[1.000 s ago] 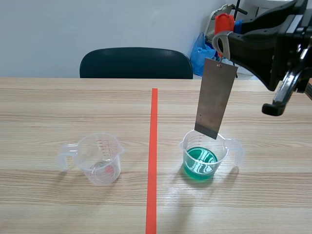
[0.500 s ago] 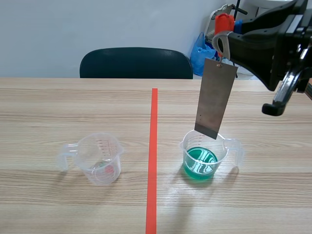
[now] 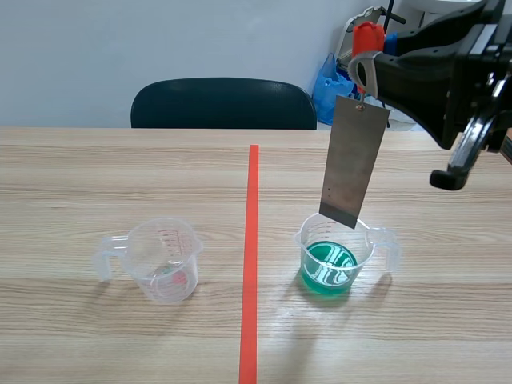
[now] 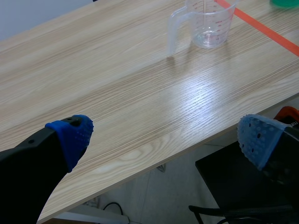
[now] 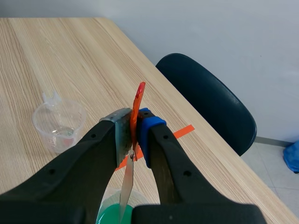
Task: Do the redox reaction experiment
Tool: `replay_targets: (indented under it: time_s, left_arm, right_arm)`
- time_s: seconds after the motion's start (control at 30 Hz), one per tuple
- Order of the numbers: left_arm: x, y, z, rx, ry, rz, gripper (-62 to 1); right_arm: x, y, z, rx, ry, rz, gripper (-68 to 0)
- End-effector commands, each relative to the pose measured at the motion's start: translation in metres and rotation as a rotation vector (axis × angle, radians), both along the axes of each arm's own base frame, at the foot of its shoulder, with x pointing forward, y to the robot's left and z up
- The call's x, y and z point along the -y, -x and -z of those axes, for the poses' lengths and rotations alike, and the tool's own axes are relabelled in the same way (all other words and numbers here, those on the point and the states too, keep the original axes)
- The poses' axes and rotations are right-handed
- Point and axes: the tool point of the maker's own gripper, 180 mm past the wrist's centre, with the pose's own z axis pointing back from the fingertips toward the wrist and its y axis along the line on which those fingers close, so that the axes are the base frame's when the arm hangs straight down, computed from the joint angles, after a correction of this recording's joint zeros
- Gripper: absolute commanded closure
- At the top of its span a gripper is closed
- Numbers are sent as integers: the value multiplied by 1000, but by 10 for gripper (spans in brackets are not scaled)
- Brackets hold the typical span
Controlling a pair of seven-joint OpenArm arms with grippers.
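A grey metal strip (image 3: 354,160) hangs from a red clip (image 3: 367,36), and my right gripper (image 3: 364,70) is shut on that clip, held high over the table's right half. The strip's lower end is just above the clear beaker of green liquid (image 3: 332,258), clear of the liquid. In the right wrist view the clip (image 5: 138,99) is pinched between my fingers (image 5: 134,122), with the strip (image 5: 126,186) dropping toward the green beaker (image 5: 112,215). A second clear beaker (image 3: 162,258), nearly empty, stands left of the red tape line. My left gripper (image 4: 166,135) is open past the table's near edge, far from that beaker (image 4: 209,23).
A dark chair (image 3: 224,104) stands behind the table's far edge, with a blue bag (image 3: 330,88) to its right. In the left wrist view the table's edge (image 4: 154,163) and floor lie under the gripper.
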Motion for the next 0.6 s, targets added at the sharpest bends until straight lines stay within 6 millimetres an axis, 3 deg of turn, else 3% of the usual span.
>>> replay_targets:
  time_s: [0.0,0.23,0.57]
  left_arm:
    - [1,-3,-4,21,9,0,-623]
    - [1,-3,-4,21,9,1,-623]
    - [1,-3,-4,21,9,1,-623]
  right_arm:
    - [-1,-1,-11,35,-13,-6,-6]
    - [-18,-2,-10,30,17,-54,-6]
    - [-56,-1,-24,63,-18,-156,-6]
